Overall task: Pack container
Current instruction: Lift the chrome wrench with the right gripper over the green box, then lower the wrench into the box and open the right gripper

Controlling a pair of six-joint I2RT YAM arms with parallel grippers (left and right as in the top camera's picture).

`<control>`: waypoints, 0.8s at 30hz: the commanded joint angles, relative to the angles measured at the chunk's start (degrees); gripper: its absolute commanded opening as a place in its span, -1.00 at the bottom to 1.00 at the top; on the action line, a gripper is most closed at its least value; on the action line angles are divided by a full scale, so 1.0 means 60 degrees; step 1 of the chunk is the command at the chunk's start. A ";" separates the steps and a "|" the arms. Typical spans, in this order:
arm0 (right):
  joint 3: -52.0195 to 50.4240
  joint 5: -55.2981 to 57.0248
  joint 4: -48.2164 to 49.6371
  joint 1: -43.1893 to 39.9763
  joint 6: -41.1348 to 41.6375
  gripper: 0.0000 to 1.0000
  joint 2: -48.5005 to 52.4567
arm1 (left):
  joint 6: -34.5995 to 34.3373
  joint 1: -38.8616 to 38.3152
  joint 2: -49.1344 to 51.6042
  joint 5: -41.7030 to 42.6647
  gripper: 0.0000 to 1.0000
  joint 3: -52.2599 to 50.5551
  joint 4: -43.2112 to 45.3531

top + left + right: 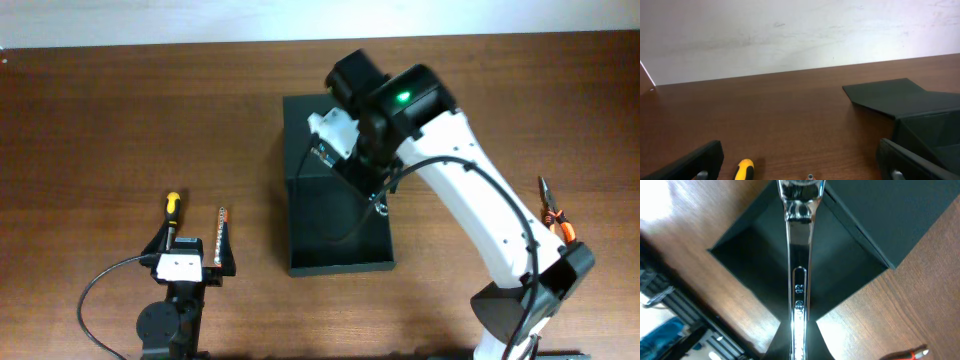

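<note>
Desk (120,120): brown wood grain, smooth, faint sheen. Container (320,245): matt green-black, smooth. Wrench (799,255): polished metal, mirror-glossy. Screwdriver (744,169) handle: glossy yellow plastic.

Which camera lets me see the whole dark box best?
The overhead view: it shows the container from end to end, open, though the right arm covers part. The left wrist view catches only its flap and one corner. The right wrist view looks into its inside, behind a shiny wrench.
</note>
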 commanded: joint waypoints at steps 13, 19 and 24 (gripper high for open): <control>-0.3603 0.1089 0.3082 0.0208 -0.0022 -0.92 0.0084 | 0.0189 0.0055 -0.0073 0.0040 0.99 -0.0069 0.0018; -0.4364 0.1056 0.3818 0.0211 -0.0025 -0.92 0.0084 | 0.0189 0.0055 -0.0073 0.0040 0.98 -0.0069 0.0018; -0.5096 0.1013 0.4364 0.0211 -0.0022 -0.92 0.0084 | 0.0189 0.0055 -0.0073 0.0040 0.99 -0.0069 0.0015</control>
